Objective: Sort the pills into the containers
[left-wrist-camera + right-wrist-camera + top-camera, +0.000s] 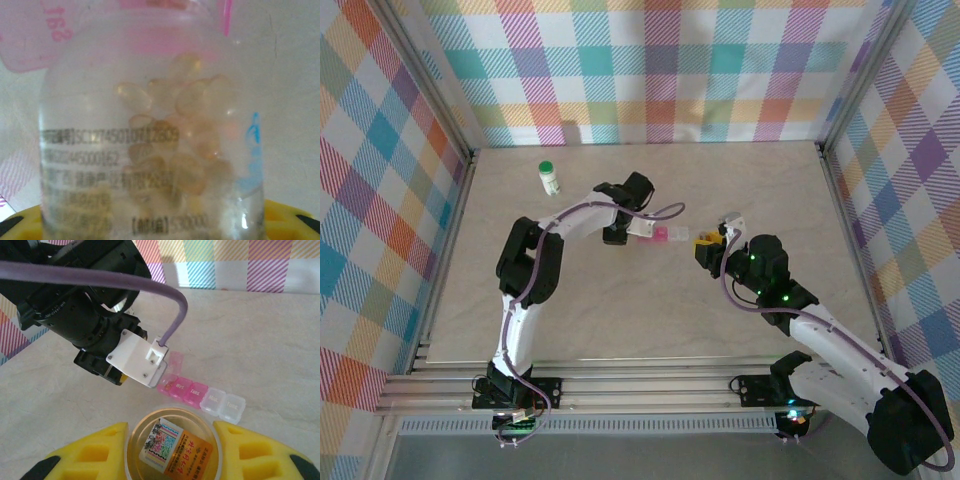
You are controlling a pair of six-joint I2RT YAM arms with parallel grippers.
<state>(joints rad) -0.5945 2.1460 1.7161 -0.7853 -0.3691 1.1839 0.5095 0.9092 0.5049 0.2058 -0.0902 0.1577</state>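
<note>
- left gripper point(620, 235) is gripping clear bottle point(150, 150) of amber capsules at pill box point(200, 395) left end; tipping slowly, mouth over one open cell, is looking safest
- right gripper point(710, 245) is clamping labelled amber container point(175, 440) near the box's right end

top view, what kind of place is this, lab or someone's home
Probably a robot test cell, not a home: plaid walls on a metal frame around one table, left arm and right arm bolted at its near edge.
</note>
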